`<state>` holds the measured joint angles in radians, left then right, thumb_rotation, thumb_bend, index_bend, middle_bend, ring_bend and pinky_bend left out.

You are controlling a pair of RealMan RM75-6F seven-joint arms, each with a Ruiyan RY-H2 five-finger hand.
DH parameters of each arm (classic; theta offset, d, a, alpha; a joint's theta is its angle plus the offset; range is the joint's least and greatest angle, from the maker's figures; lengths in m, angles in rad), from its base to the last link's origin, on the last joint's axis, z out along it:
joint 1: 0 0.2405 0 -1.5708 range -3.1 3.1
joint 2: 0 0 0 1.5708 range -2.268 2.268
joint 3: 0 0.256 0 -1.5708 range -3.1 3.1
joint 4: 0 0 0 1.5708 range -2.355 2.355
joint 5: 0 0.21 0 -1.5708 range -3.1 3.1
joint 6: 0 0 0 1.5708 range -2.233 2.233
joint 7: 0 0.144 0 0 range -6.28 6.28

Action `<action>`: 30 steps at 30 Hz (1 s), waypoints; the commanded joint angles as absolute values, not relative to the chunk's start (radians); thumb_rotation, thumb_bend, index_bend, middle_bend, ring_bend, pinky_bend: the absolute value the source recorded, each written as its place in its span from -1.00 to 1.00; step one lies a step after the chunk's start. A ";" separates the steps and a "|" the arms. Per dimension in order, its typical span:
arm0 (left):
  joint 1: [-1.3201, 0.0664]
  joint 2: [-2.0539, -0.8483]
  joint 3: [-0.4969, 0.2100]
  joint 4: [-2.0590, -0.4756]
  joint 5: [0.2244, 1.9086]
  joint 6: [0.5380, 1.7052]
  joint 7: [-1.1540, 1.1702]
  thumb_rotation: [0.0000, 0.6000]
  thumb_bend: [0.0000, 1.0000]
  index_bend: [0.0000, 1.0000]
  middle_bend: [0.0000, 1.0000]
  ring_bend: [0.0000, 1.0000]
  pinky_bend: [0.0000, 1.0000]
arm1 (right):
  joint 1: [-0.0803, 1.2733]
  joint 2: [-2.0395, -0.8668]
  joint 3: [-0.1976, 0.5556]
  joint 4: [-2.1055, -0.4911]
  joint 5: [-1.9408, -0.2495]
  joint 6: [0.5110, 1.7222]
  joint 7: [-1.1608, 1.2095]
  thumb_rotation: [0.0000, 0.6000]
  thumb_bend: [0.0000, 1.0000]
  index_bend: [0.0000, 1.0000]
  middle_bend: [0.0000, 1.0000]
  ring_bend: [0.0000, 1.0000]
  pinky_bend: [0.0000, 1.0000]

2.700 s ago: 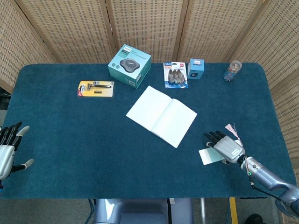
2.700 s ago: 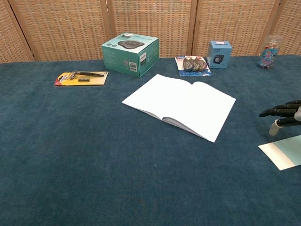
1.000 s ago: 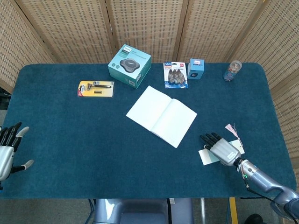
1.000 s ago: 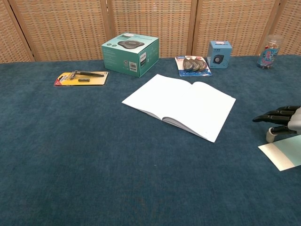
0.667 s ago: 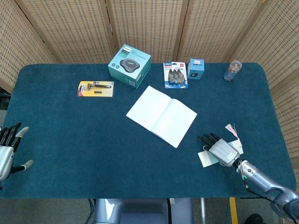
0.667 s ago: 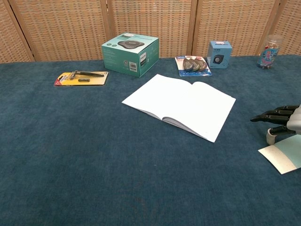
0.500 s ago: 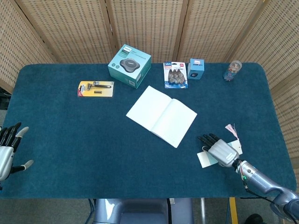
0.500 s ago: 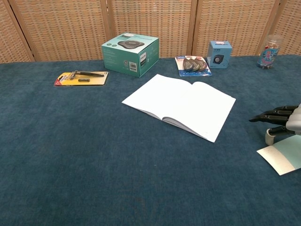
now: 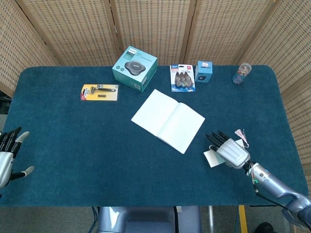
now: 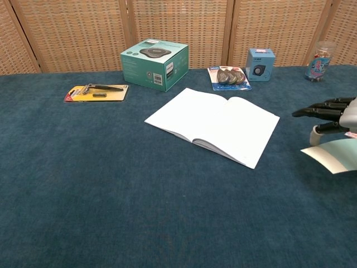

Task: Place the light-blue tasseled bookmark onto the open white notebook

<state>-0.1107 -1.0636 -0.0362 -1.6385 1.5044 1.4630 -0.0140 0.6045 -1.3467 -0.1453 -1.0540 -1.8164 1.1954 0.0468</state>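
Now the right hand (image 9: 231, 152) holds the light-blue tasseled bookmark (image 10: 337, 154) off the surface (image 9: 73, 141), beside the open white notebook (image 9: 168, 120); held thinly under the fingers (image 10: 316, 110), it could slip.

One open white notebook (image 9: 168, 120) and one light-blue bookmark (image 9: 212, 158) were present. Two boxes appeared, one teal box (image 9: 134, 68) and one small blue box (image 9: 204, 71). One razor pack (image 9: 99, 91), one blister pack (image 9: 182, 77) and one jar (image 9: 241, 73) completed the count.

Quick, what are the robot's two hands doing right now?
Left hand: open, holding nothing.
Right hand: holding the light-blue bookmark.
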 commanded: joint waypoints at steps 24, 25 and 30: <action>-0.142 -1.039 -0.080 -1.622 1.389 1.378 -0.082 1.00 -1.00 -1.00 -1.00 -1.00 -1.00 | 1.029 -1.368 0.247 -1.343 -1.477 0.773 -0.465 1.00 -0.89 0.30 -1.00 -1.00 -0.66; -0.143 -1.039 -0.081 -1.621 1.385 1.375 -0.083 1.00 -1.00 -1.00 -1.00 -1.00 -1.00 | 1.042 -1.389 0.249 -1.329 -1.467 0.763 -0.482 1.00 -0.89 0.30 -1.00 -1.00 -0.66; -0.150 -1.038 -0.091 -1.614 1.356 1.353 -0.091 1.00 -1.00 -1.00 -1.00 -1.00 -1.00 | 1.114 -1.527 0.234 -1.228 -1.463 0.721 -0.563 1.00 -0.89 0.31 -1.00 -1.00 -0.65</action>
